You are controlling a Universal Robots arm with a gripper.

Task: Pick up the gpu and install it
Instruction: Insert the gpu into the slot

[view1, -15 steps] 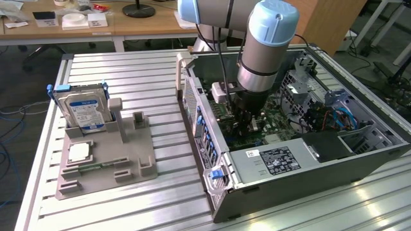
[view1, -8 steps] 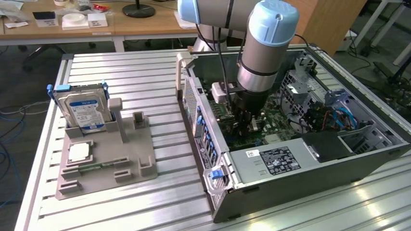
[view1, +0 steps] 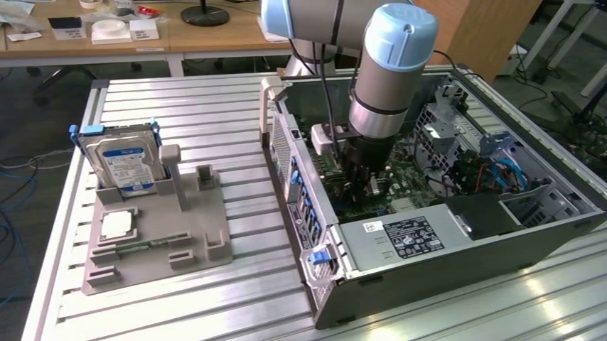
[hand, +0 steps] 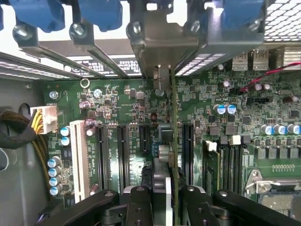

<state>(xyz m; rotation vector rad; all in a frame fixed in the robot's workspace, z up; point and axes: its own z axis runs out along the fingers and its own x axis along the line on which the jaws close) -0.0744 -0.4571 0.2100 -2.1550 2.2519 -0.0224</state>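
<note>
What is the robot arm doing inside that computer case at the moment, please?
The arm has reached down into the open computer case. In the wrist view its gripper has its fingers closed on the gpu, seen edge-on and upright over the motherboard, with its metal bracket up at the rear slot openings. Whether the card is fully seated cannot be told. Outside, a hard drive stands in a grey holder.

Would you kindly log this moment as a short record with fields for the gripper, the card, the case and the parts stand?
gripper: shut on the gpu, lowered inside the computer case
gpu: held edge-on, upright, over the motherboard expansion slots
computer case: lying open on the slatted table
parts stand: beside the case, holding the hard drive
</note>
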